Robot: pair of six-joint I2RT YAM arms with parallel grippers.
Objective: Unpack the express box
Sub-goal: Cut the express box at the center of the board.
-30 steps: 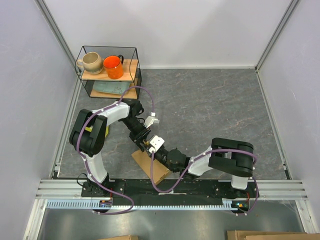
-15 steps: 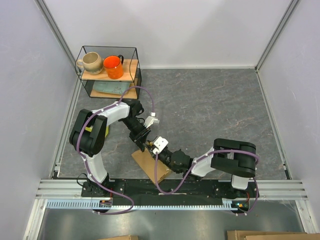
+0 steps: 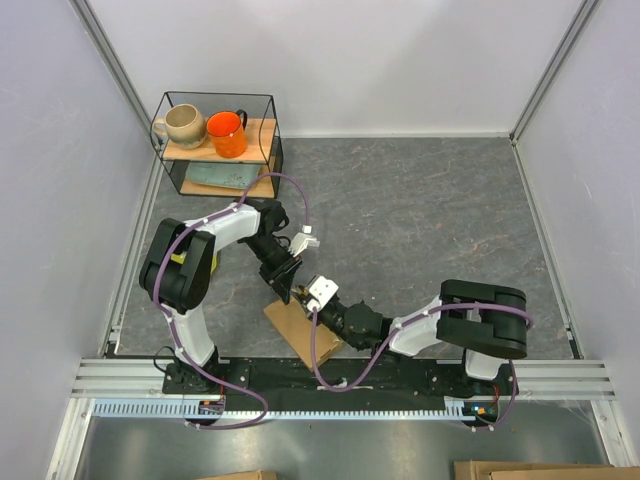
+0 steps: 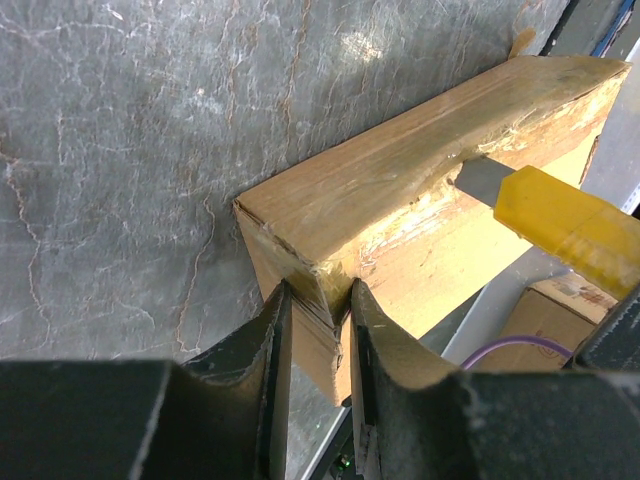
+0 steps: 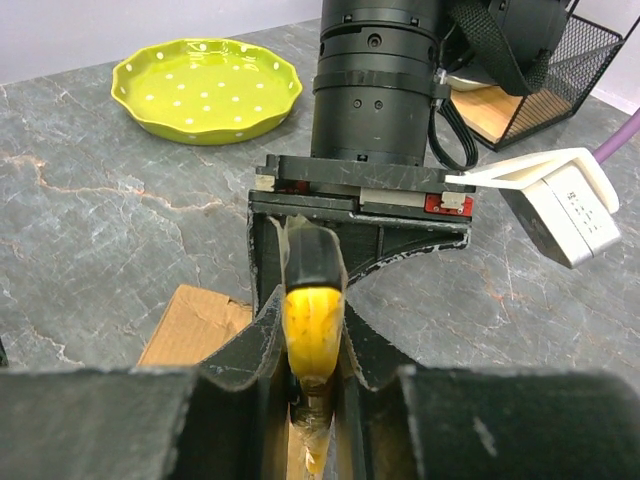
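The express box (image 3: 302, 333), brown cardboard with clear tape, lies near the table's front edge; in the left wrist view the express box (image 4: 400, 190) shows a torn taped seam. My left gripper (image 4: 318, 300) is shut on its far corner, one finger on each side. My right gripper (image 5: 313, 335) is shut on a yellow utility knife (image 5: 313, 315). The knife (image 4: 560, 215) has its grey blade (image 4: 480, 178) against the taped seam on the box's long edge. From above, both grippers, left (image 3: 290, 292) and right (image 3: 322, 312), meet over the box.
A black wire rack (image 3: 270, 150) stands at the back left with a beige mug (image 3: 183, 124) and an orange mug (image 3: 227, 133) on its wooden shelf. A green dotted plate (image 5: 205, 88) sits beyond the left wrist. Metal rails (image 3: 340, 375) run along the front edge.
The right arm's elbow has swung to the right and its wrist has edged along the box with the knife. The left gripper and the box have not moved.
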